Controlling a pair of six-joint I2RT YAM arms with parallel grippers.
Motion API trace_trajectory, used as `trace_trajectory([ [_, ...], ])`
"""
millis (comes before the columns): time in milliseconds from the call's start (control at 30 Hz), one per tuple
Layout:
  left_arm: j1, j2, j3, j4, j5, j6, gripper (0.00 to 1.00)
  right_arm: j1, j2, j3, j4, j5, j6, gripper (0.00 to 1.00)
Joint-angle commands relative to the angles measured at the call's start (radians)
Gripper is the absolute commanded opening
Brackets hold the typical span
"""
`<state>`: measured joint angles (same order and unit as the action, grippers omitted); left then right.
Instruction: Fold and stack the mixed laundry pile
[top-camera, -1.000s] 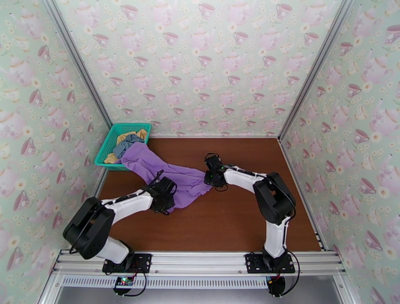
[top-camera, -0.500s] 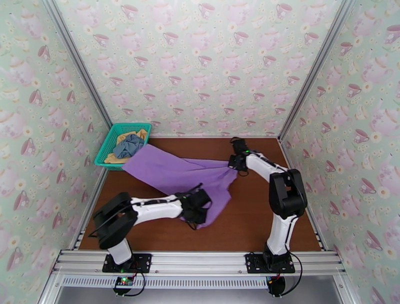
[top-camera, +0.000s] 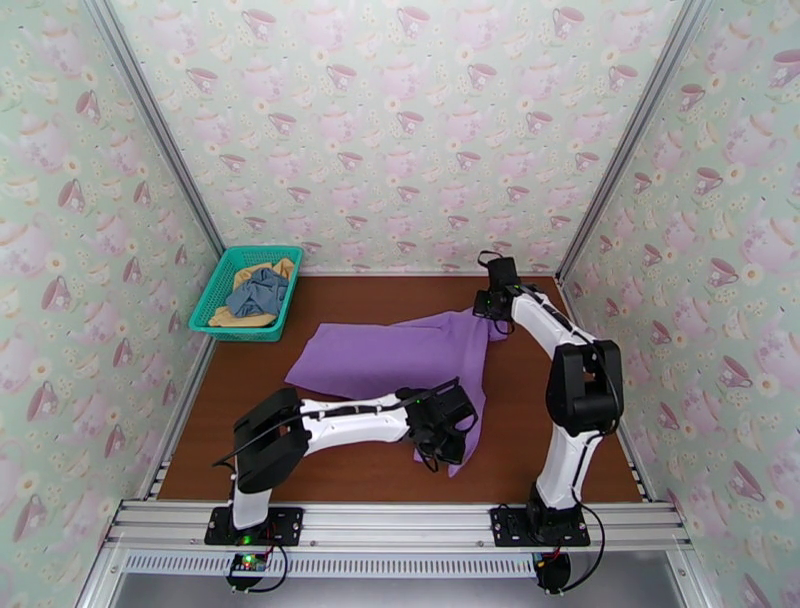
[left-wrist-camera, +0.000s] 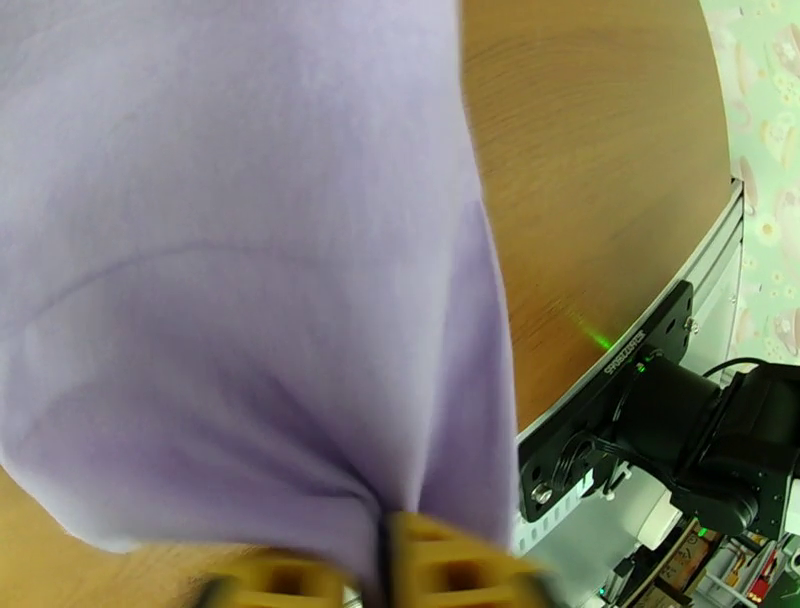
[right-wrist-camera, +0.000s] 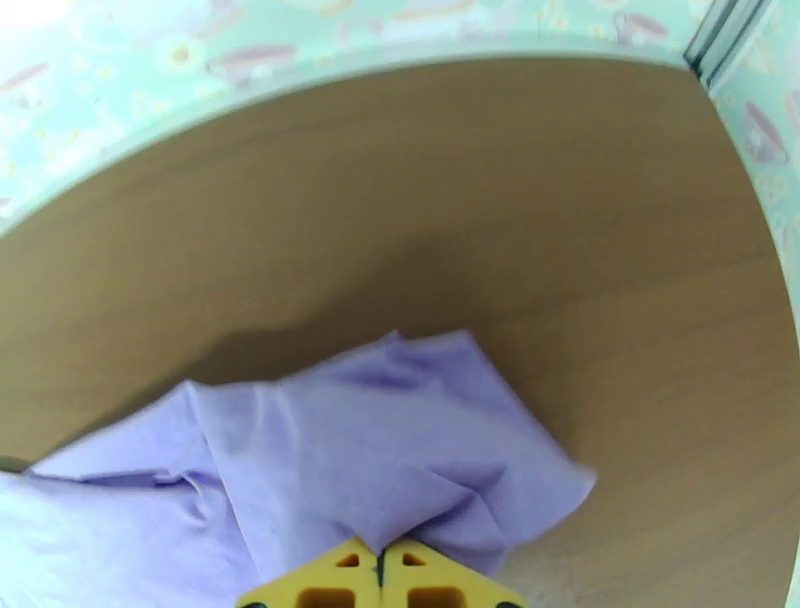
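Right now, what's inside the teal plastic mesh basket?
A crumpled grey-blue cloth piece lies on a mustard-yellow cloth piece inside the teal plastic mesh basket. The basket floor beneath them is covered.

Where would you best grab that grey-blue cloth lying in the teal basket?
Probably at its raised, bunched middle, coming straight down from above: the grey-blue cloth sits crumpled on top of the yellow piece, and the basket walls block any sideways approach.
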<state>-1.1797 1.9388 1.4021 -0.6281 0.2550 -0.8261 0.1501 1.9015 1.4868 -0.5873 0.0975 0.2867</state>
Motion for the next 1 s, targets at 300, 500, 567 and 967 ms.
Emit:
trace_trajectory([
  [300,0.374,-0.177,0.095,-0.330,-0.155,0.248,0.78,0.002,-0.187,-0.286,-0.079,-0.023,0.120,0.35],
  [500,0.677,0.011,0.349,-0.403,-0.171,0.421,0.83,0.002,-0.290,-0.359,-0.093,-0.107,0.195,0.61],
  [567,0.746,0.120,0.473,-0.426,-0.174,0.456,0.84,0.002,-0.302,-0.354,-0.089,-0.121,0.200,0.66],
  [967,0.913,0.588,0.970,-0.636,-0.197,0.557,0.86,0.005,-0.141,-0.047,-0.180,-0.058,0.078,0.77],
])
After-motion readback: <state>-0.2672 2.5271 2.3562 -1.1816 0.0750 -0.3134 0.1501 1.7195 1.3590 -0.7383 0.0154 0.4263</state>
